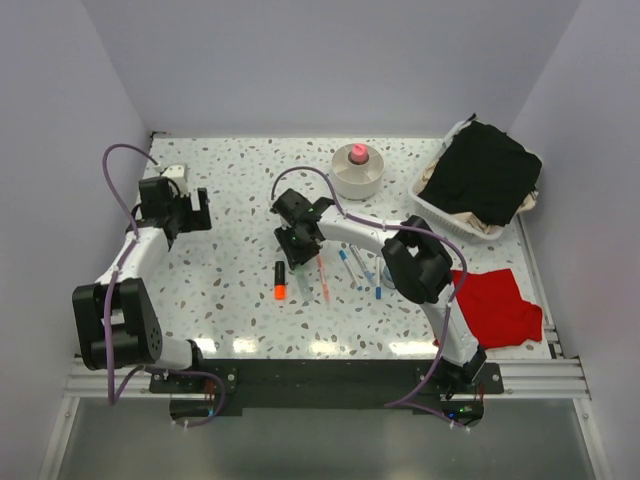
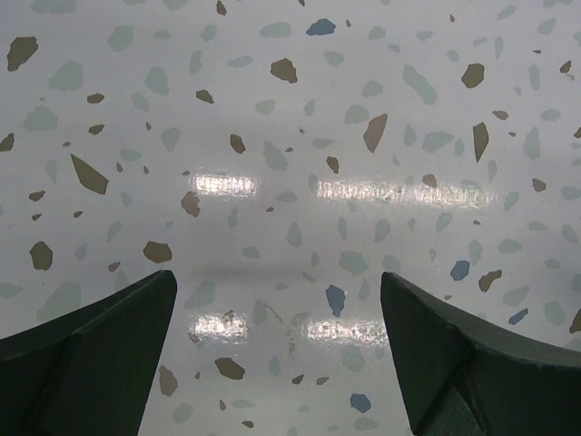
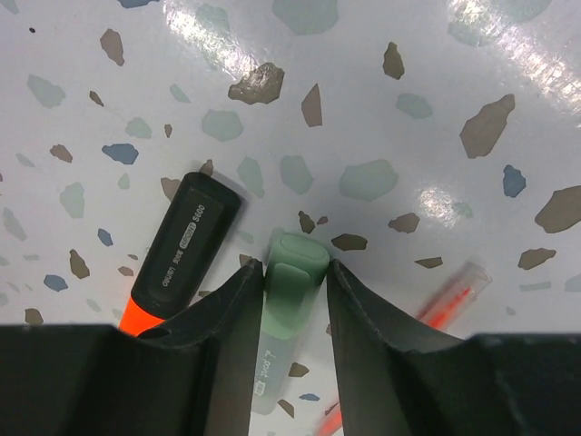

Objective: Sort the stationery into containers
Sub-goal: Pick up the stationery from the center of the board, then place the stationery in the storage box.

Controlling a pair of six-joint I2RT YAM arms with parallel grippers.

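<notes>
My right gripper (image 3: pixel 296 275) has both fingers pressed against the cap of a green pen (image 3: pixel 290 313) that lies on the table. An orange-and-black highlighter (image 3: pixel 182 241) lies just left of it, and a thin pink pen (image 3: pixel 451 298) lies to the right. From above, the right gripper (image 1: pixel 296 245) is at mid-table, with the highlighter (image 1: pixel 280 281), the pink pen (image 1: pixel 323 277) and two blue-and-white pens (image 1: pixel 352 268) nearby. The round white bowl (image 1: pixel 345 183) at the back holds a pink-capped stick (image 1: pixel 358 153). My left gripper (image 1: pixel 190 212) hangs open over bare table (image 2: pixel 279 354).
A white slatted basket (image 1: pixel 432 200) with black cloth stands at the back right. A red cloth (image 1: pixel 497 305) lies at the front right beside the right arm. Side walls close in the table on the left, right and rear.
</notes>
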